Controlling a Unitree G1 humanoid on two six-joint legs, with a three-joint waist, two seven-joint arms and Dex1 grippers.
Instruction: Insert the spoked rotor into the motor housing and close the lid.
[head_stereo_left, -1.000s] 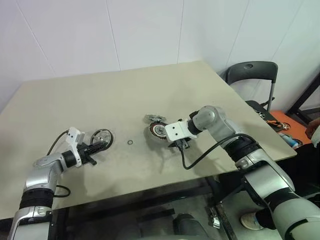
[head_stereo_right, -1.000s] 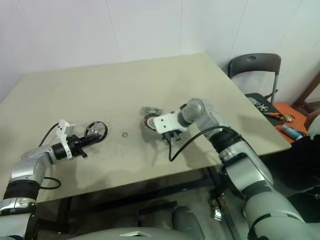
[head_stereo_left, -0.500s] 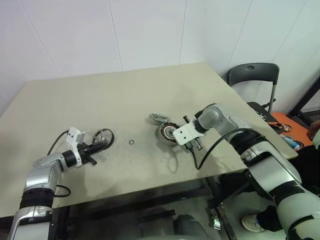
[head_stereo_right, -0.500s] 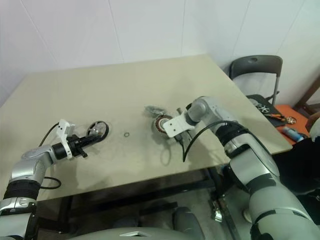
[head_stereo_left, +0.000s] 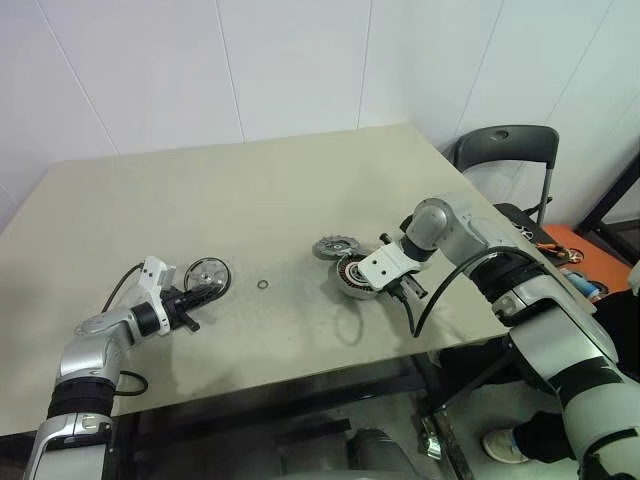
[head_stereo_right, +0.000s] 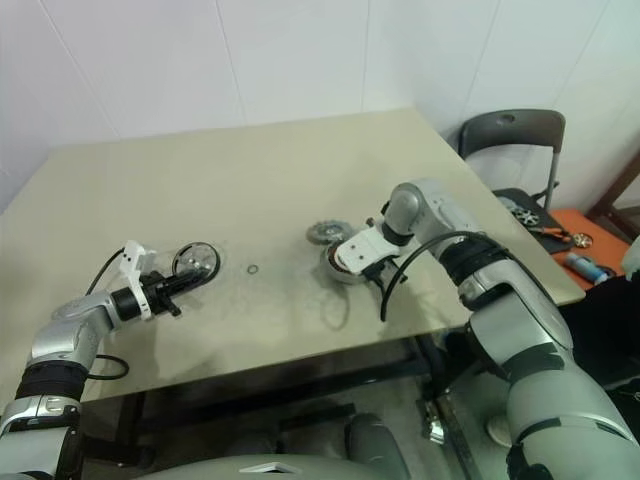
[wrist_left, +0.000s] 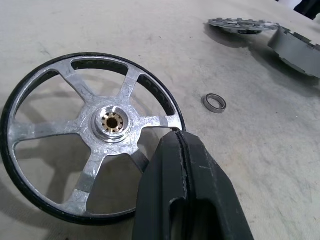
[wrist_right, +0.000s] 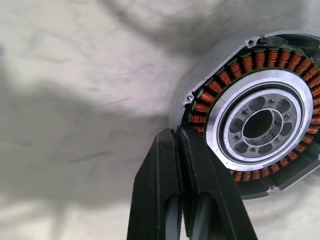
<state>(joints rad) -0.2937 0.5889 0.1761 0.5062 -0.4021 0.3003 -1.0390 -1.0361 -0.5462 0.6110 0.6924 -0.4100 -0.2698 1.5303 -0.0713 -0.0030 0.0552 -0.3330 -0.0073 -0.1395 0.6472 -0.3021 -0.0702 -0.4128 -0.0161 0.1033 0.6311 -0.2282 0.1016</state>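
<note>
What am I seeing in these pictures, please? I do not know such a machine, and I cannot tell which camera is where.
It is a humanoid robot with two arms, each ending in two black jaws. The two wide pictures come from cameras on its head, looking down at a table. The two close pictures come from cameras on its wrists. On the table are the spoked rotor, a small ring, the lid and the motor housing with its copper windings. The left jaws are shut on the rotor's rim. The right jaws are shut on the housing's wall and seem to hold it. A chair stands beside the table.
</note>
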